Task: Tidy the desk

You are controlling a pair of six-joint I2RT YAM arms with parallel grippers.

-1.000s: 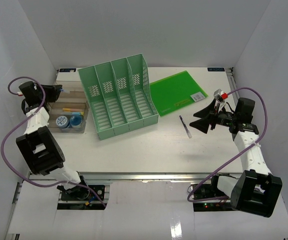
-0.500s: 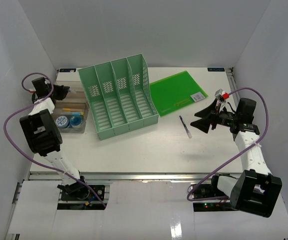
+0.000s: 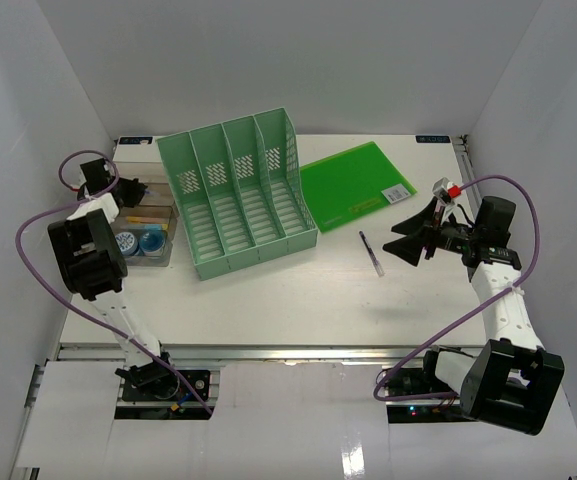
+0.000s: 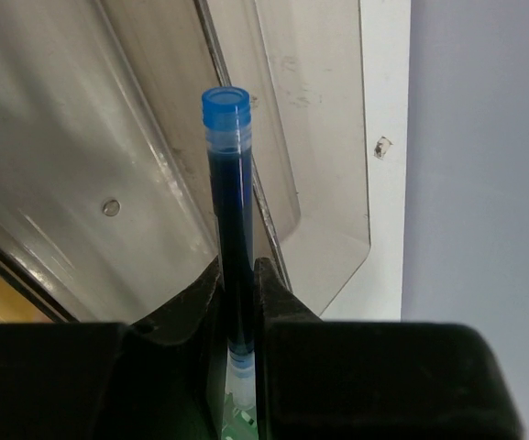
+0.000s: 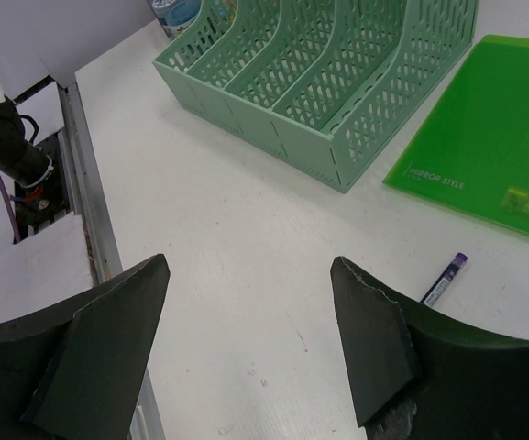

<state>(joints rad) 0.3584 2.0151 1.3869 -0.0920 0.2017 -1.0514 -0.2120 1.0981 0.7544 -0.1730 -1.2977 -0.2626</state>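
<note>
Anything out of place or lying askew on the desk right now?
Yes. A purple-capped pen lies loose on the bare desk, between the file rack and the open right gripper. The green folder lies flat at an angle beside the rack, not in a slot. Nothing looks spilled or damaged.

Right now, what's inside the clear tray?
Clear tray: two blue round containers, an orange-yellow stick. Left arm and left tool, gripping a blue pen, cover its far-left part.
</note>
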